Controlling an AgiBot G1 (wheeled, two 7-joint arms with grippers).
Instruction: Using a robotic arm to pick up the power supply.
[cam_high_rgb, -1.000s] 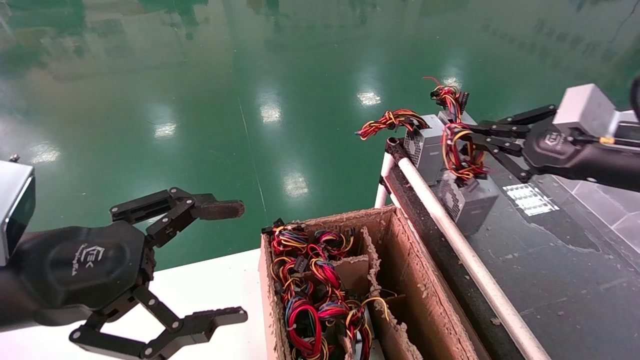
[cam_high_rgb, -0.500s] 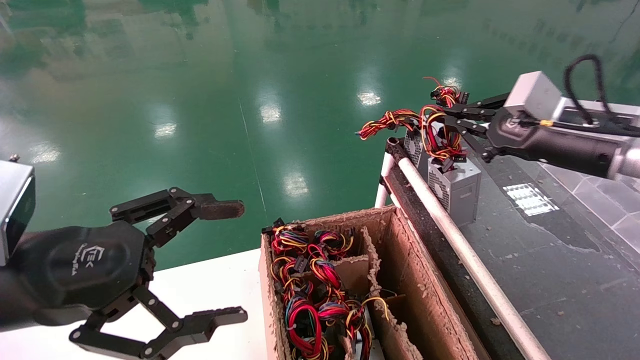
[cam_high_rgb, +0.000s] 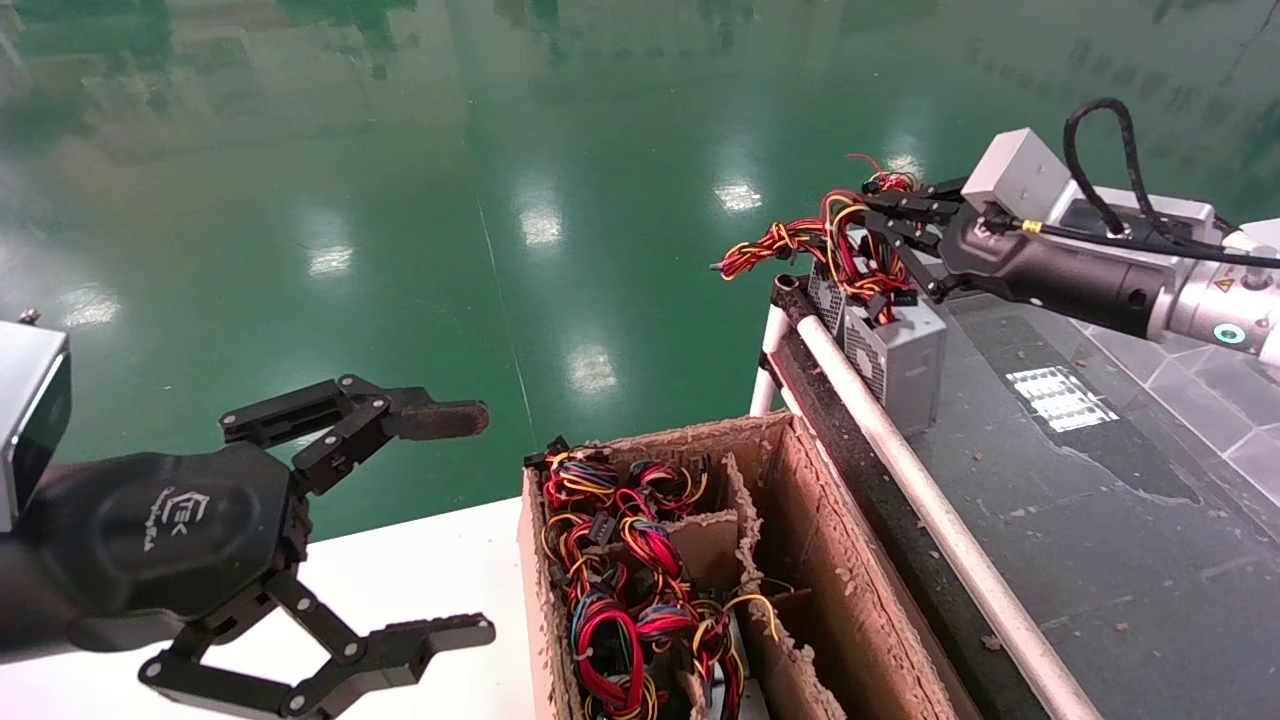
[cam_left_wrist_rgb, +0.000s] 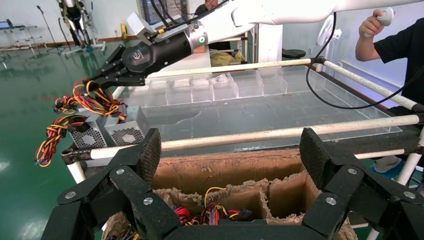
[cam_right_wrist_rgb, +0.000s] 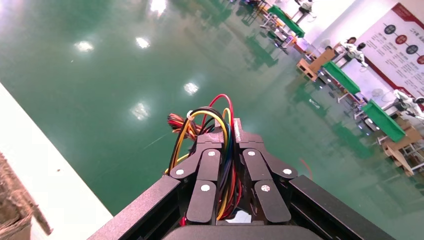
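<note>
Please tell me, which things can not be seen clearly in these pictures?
- Power supply: in the right wrist view its grey box is hidden behind the right gripper; only its wires show.
- Whether the power supply is lifted off the bench: no view shows its underside.
- Carton: head view's bottom edge cuts it off.
- Left gripper: idle.

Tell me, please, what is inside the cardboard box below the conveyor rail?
The cardboard box holds tangled bundles of red, yellow, black and blue wires in its left compartments, between cardboard dividers. Whatever lies beneath the wires is covered. The right compartment's bottom is out of sight.
</note>
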